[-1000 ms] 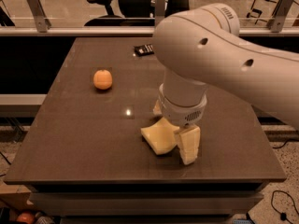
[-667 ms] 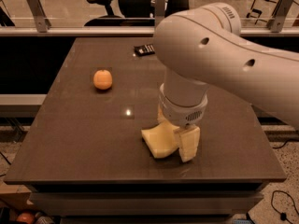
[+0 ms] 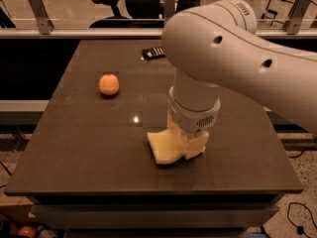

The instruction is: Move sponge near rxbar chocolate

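Orange fruit (image 3: 109, 84) left-centre on table (image 3: 74, 152). Rxbar (image 3: 151, 52) at far edge, right end hidden by arm (image 3: 223, 48). Sponge (image 3: 162, 147) near front, well apart from rxbar, long axis roughly left-right, right part hidden under gripper (image 3: 189, 145); grip state can't tell.

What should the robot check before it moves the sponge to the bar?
1. Tool at the sponge: ok, down on its right side, near the table's front.
2. Sponge gripped: cannot tell.
3. Bar found: ok, at the far edge, partly behind the arm.
4. Sponge near bar: not ok, far apart.
5. Orange off the path: probably ok, it sits to the left.
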`<act>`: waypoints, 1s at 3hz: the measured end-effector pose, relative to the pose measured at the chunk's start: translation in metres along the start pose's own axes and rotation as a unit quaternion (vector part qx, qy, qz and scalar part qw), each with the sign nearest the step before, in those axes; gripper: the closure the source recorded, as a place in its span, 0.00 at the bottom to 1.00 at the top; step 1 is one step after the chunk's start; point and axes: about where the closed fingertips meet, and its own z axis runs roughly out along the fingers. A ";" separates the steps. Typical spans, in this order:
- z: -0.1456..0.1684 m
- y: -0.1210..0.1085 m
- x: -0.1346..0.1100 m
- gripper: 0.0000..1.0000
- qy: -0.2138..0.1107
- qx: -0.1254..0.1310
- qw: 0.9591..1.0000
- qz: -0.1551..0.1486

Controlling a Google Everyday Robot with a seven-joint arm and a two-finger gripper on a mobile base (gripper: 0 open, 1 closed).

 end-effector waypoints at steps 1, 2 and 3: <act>-0.001 0.000 0.000 1.00 0.000 0.001 1.000 0.000; -0.001 0.000 0.000 1.00 0.000 0.001 1.000 0.000; -0.013 -0.004 0.014 1.00 0.001 -0.003 1.000 -0.002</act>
